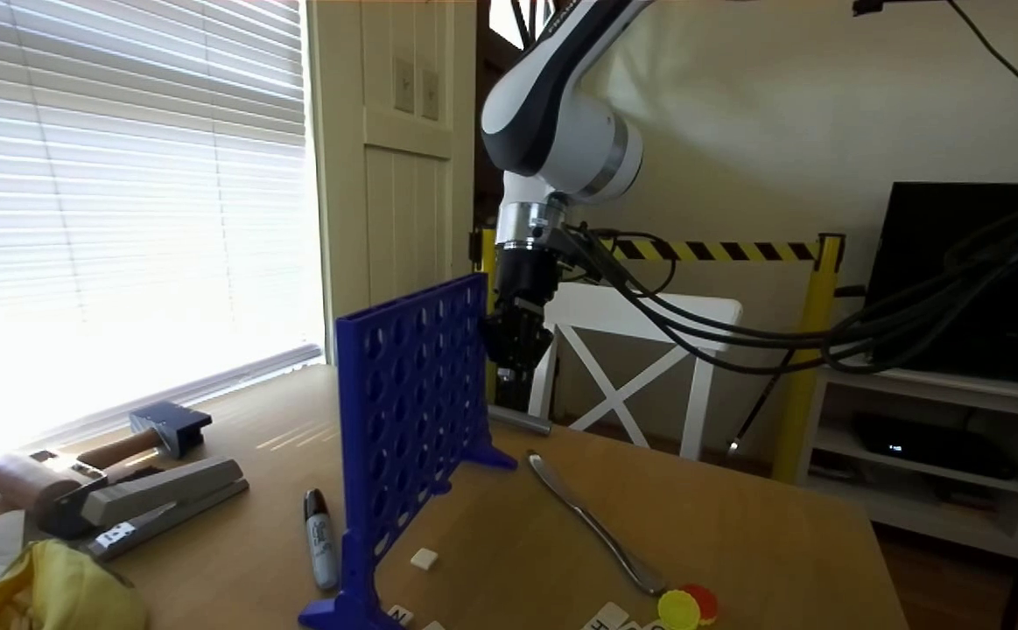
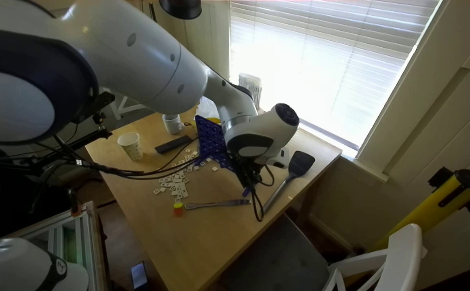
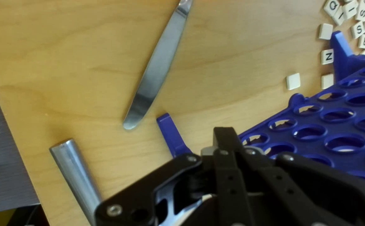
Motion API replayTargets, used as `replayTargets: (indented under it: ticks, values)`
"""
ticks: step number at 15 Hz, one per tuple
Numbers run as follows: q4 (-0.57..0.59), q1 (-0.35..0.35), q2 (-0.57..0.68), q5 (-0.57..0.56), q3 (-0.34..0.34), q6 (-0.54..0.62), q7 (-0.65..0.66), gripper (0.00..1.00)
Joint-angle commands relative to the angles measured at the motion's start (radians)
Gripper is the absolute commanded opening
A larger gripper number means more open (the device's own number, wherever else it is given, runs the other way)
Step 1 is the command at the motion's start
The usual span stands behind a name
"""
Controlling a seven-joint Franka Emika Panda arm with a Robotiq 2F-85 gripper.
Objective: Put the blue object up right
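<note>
The blue object (image 1: 410, 376) is a large grid panel with round holes. It stands upright on its side feet on the wooden table, and also shows in an exterior view (image 2: 210, 137), partly behind the arm. In the wrist view the panel (image 3: 342, 127) spreads to the right of the fingers, and one foot (image 3: 173, 135) lies to their left. My gripper (image 3: 224, 133) looks shut, with nothing visible between its fingers. In an exterior view the gripper (image 1: 516, 389) points down beside the panel's far end, above the table. Whether it touches the panel cannot be told.
A table knife (image 3: 160, 62) and a spatula (image 2: 295, 165) lie near the panel's far foot. Several letter tiles (image 2: 176, 182) and red and yellow discs (image 1: 679, 608) lie around. A marker (image 1: 320, 547), a stapler (image 1: 167, 507) and a mallet (image 1: 167, 429) lie on the window side.
</note>
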Motion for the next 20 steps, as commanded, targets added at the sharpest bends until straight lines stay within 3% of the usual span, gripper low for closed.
replayTargets:
  ticks: [1, 3, 6, 11, 12, 17, 20]
  values:
    - [-0.091, -0.002, -0.110, 0.014, -0.009, -0.111, 0.078, 0.00]
    - [-0.124, -0.002, -0.158, 0.024, -0.008, -0.201, 0.085, 0.00]
    - [-0.168, 0.004, -0.231, 0.067, 0.018, -0.288, -0.007, 0.00]
    - [-0.216, 0.027, -0.290, 0.183, 0.062, -0.218, -0.257, 0.00]
    - [-0.163, 0.045, -0.253, 0.129, 0.033, -0.254, -0.162, 0.00]
    - [-0.167, 0.060, -0.250, 0.131, 0.030, -0.249, -0.168, 0.00]
    - [-0.195, 0.090, -0.245, 0.141, 0.063, -0.232, -0.228, 0.00]
